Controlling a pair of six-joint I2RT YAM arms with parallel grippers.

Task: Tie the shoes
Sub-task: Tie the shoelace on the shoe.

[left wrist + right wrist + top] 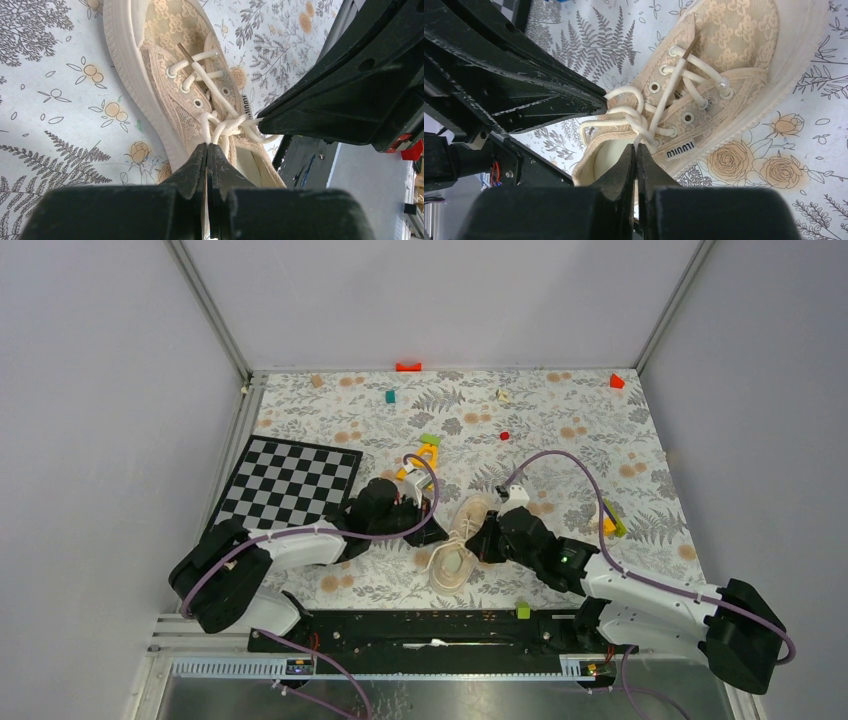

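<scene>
The jaws of the left gripper point(207, 146) are pressed together, and a strand of the laces point(204, 75) is pinched at their tip. The jaws of the right gripper point(636, 148) are likewise closed, with strands of the same laces clamped between them just above the sneaker's opening. The two tips are held close together, one on each side of the tangled crossing of the laces. The cream-beige lace-fabric sneaker point(455, 550) is set upright on its sole on the floral-patterned table point(600, 430), between the two arms and near the table's near edge. A black-and-white chessboard point(290, 480) is laid at the table's left side, beyond the left arm, and small coloured blocks point(522, 610) are scattered across the table.
</scene>
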